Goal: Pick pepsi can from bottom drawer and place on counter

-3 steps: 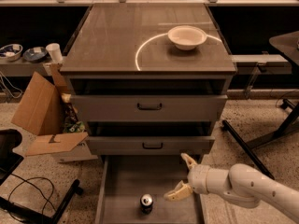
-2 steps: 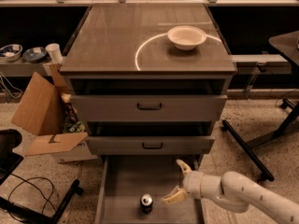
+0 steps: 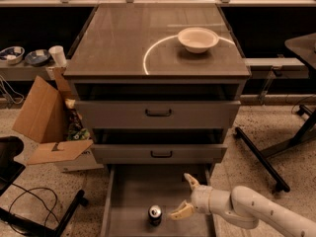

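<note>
- Warm, dim overhead light; the glossy grey-brown slab counter (image 3: pixel 113 43) carries pale glare streaks (strongest toward its far right).
- The wide grey metal bottom drawer (image 3: pixel 132 196) lies shaded; the cream two-finger tool (image 3: pixel 186 197), spread wide over its right side, catches light.

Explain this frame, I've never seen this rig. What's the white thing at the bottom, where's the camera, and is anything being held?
There is only one camera. It looks down at the front of a grey drawer cabinet, and where it is mounted is not on record. The white arm coming in from the lower right of the picture belongs to a mobile robot. Its two-finger claw is open and holds nothing. The claw hangs over the pulled-out bottom drawer, just right of a small black can that stands upright on the drawer floor, apart from the fingers. On the counter sits a white bowl on a thin white arc. A cardboard box stands on the floor to the left of the cabinet.
</note>
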`<state>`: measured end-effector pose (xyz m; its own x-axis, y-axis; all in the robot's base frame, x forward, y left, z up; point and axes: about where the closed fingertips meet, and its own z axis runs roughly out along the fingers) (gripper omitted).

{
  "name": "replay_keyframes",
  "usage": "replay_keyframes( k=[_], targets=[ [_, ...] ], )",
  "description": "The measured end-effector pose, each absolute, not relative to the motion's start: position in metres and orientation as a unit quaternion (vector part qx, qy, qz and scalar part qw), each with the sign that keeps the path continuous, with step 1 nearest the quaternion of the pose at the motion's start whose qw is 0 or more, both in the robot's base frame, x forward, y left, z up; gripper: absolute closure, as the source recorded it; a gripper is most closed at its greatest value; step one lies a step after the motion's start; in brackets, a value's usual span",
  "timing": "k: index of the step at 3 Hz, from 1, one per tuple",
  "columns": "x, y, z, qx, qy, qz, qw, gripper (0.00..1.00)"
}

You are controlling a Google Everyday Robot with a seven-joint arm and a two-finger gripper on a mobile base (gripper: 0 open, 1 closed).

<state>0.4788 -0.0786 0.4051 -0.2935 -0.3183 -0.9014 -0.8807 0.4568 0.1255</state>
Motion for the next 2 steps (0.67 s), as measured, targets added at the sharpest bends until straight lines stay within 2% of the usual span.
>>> replay_keyframes(
  k=[2],
  targets=[
    [0.474,-0.041,0.327,-0.425,0.694,0.379,0.441,0.00]
  ],
)
